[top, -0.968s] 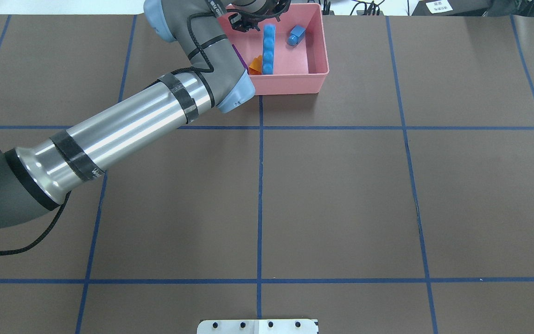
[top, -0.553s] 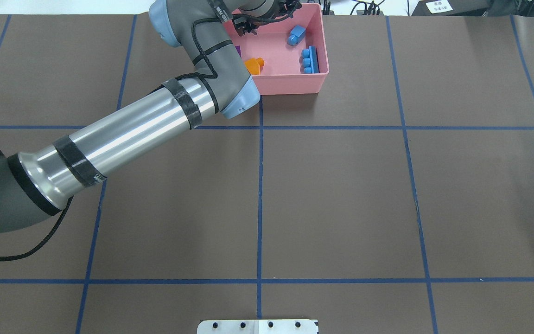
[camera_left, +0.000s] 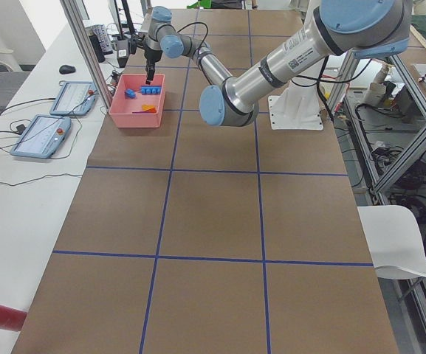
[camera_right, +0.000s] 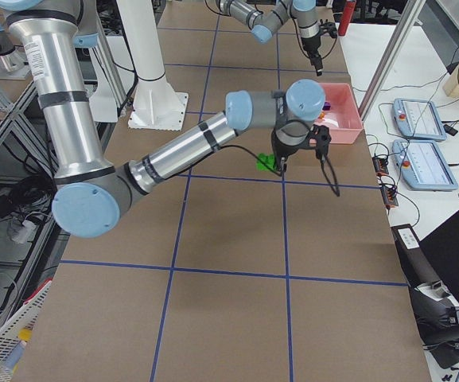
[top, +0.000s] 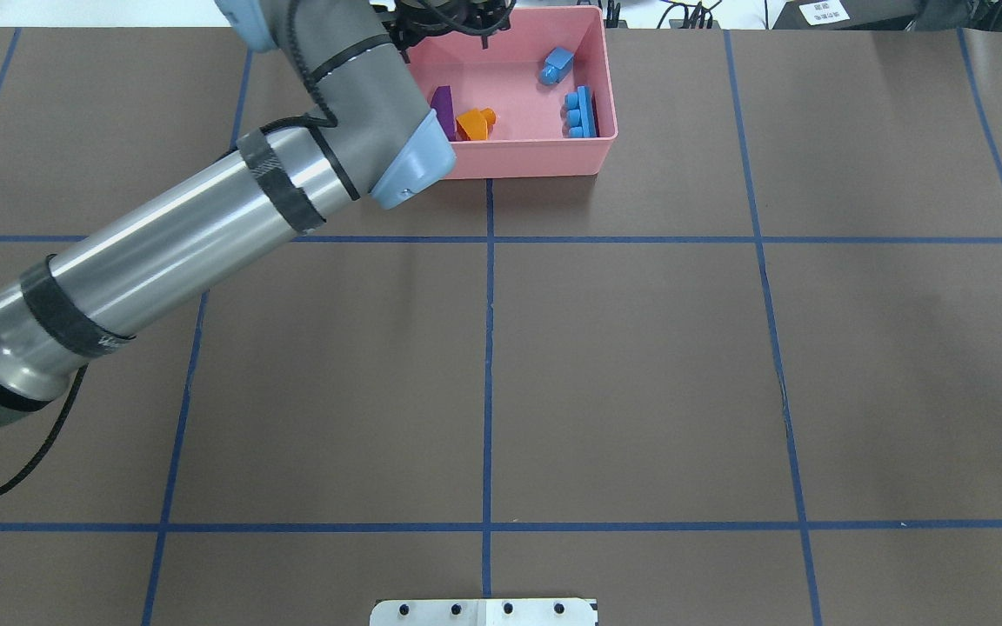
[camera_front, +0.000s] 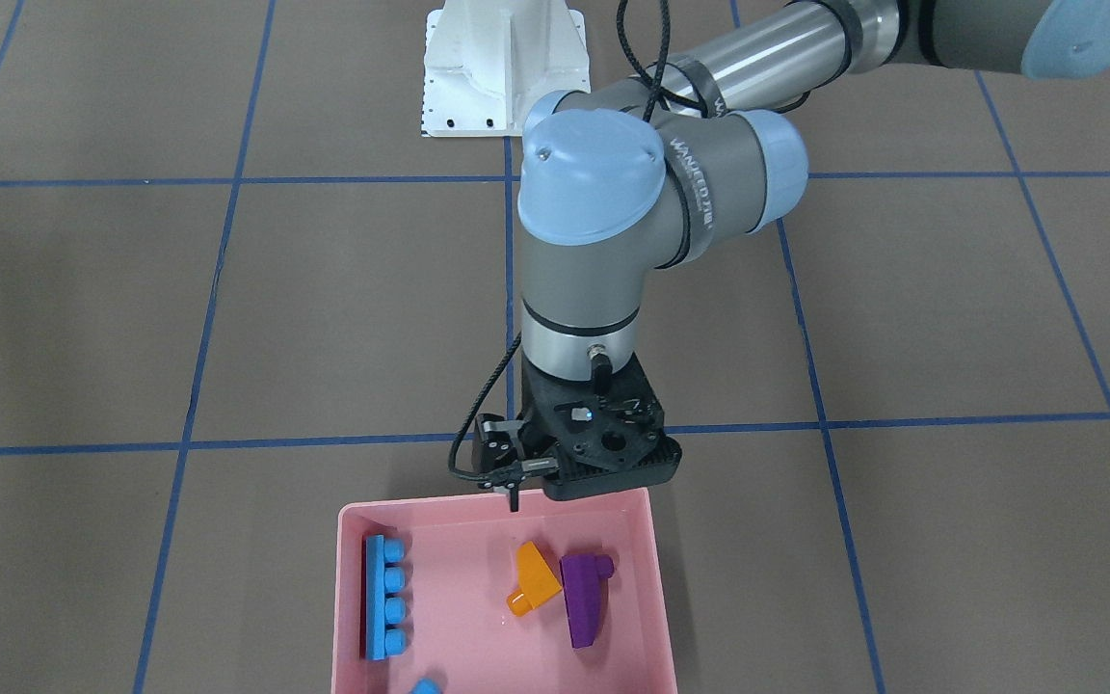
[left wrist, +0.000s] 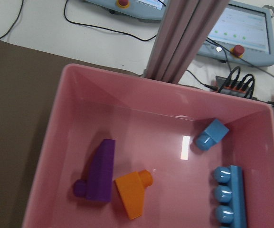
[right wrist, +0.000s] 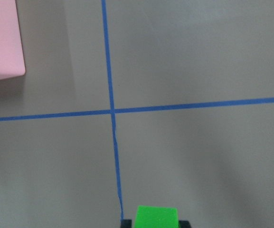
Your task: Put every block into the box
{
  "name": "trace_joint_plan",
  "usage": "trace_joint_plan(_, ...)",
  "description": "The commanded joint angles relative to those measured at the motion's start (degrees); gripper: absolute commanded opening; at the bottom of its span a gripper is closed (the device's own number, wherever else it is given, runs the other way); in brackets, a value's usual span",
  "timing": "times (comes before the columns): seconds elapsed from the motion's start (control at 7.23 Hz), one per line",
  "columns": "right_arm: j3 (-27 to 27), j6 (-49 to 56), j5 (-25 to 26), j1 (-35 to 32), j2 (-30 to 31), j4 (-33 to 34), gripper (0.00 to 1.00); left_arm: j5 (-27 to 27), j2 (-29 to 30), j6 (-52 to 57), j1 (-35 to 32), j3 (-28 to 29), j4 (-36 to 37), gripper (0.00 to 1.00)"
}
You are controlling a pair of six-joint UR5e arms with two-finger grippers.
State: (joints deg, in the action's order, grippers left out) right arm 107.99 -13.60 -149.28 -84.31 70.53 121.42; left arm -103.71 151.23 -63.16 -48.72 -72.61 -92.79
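Note:
The pink box (camera_front: 341,598) holds the orange sloped brick (camera_front: 534,578), the purple sloped brick (camera_front: 582,598), the long blue brick (camera_front: 383,598) and the small blue brick (camera_front: 425,686). All four also show in the left wrist view: orange (left wrist: 133,192), purple (left wrist: 101,173), long blue (left wrist: 231,199), small blue (left wrist: 211,134). My left gripper (camera_front: 514,492) hangs open and empty above the box's rim nearest the robot. My right gripper (camera_right: 277,165) is shut on the green brick (right wrist: 156,217) and holds it above the table, some way from the box (camera_right: 347,107).
The white robot base (camera_front: 502,67) stands at the table's robot-side edge. Blue tape lines cross the brown table (top: 640,365). Tablets and cables lie on the bench beyond the box (left wrist: 241,28). A metal post (left wrist: 189,42) rises just behind the box.
The long blue brick went from the box's middle to its right wall. My left arm swung to the view's left. The green brick came in at the right edge.

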Motion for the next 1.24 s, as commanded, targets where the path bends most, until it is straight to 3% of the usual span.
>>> trace_joint_plan(0.0,-6.1,-9.2,3.4,5.4,-14.2,1.5,0.0,-0.2,-14.8,17.4,-3.6,-16.2,8.6,1.0)
trace_joint_plan(0.14,-12.5,-14.1,4.0,7.6,-20.7,-0.5,0.0,-0.4,-23.3,25.6,-6.3,-22.1,8.7,1.0)
trace_joint_plan(0.28,-21.1,-19.7,4.0,9.7,-28.0,-7.0,0.0,-0.4,-29.6,30.7,-8.1,-25.8,8.6,1.0)
trace_joint_plan(0.55,-36.5,-28.9,5.6,15.1,-35.8,-25.8,0.0,-2.2,-38.8,37.8,-11.8,-31.2,8.4,1.0)
trace_joint_plan(0.83,-47.0,-38.6,15.8,21.8,-41.7,-41.8,0.0,-5.8,-48.2,53.3,-18.6,-33.5,8.0,1.0)
trace_joint_plan(0.97,-49.4,-39.0,21.3,24.6,-42.7,-46.7,0.0,-12.6,-53.4,54.6,-22.5,-33.6,5.3,1.0)
trace_joint_plan(1.11,-53.0,-39.1,26.4,27.0,-44.3,-51.1,0.0,-14.8,-59.1,55.1,-24.8,-34.3,0.4,1.0)
